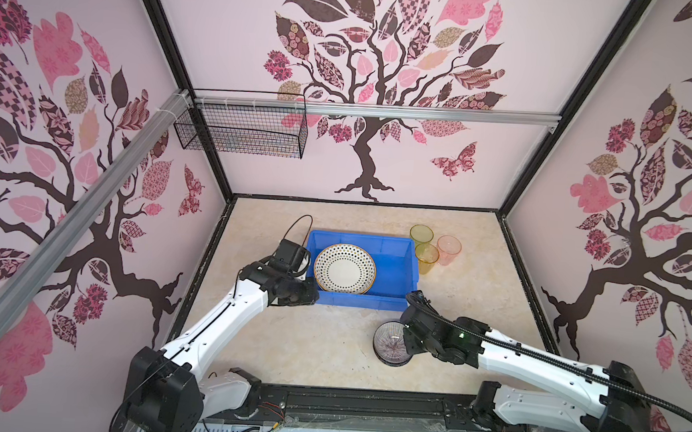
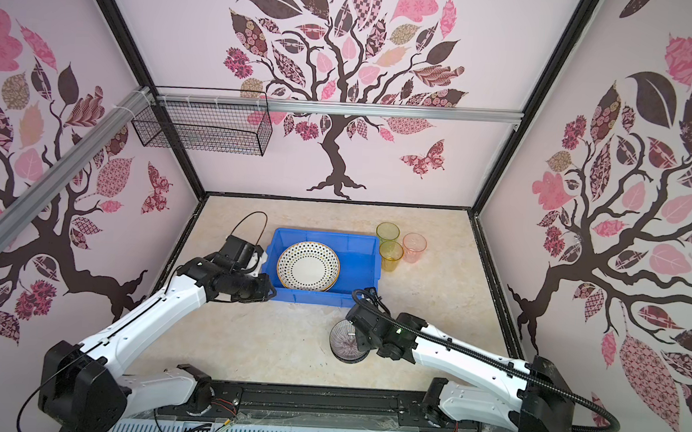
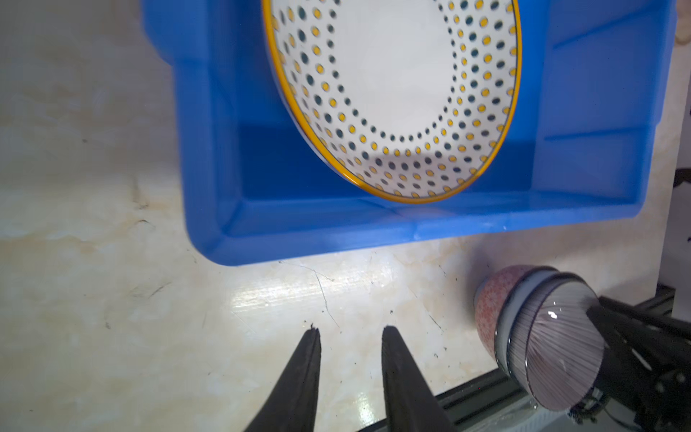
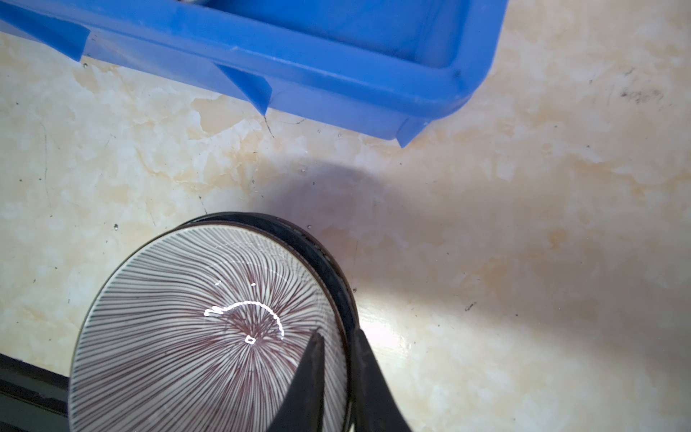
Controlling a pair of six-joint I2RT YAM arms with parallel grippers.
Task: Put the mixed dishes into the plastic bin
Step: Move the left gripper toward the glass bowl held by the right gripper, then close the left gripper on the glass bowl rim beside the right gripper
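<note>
My right gripper (image 4: 338, 333) is clamped on the rim of the purple-striped bowl (image 4: 209, 329), with one finger inside the bowl and one outside. I cannot tell whether the outer finger also catches the dark rim of the bowl beneath. That bowl tops a small nested stack with a pink-patterned bowl (image 3: 490, 303) at its bottom. In both top views the stack is in front of the plastic bin (image 1: 390, 278), near its front right corner but apart from it. I cannot tell whether it rests on the table (image 1: 306, 347) or is raised off it. My left gripper (image 3: 351, 331) holds nothing; its fingers stand slightly apart over the table, just beside the bin's front left corner. Inside the bin, the dotted-rim plate (image 1: 344, 269) lies tilted in the left part. Three cups stand together on the table by the bin's far right corner. The yellow-green cup (image 1: 421, 234) is farthest back, the amber cup (image 1: 427, 254) is just beside the bin's wall, and the pink cup (image 1: 448, 249) is to their right.
</note>
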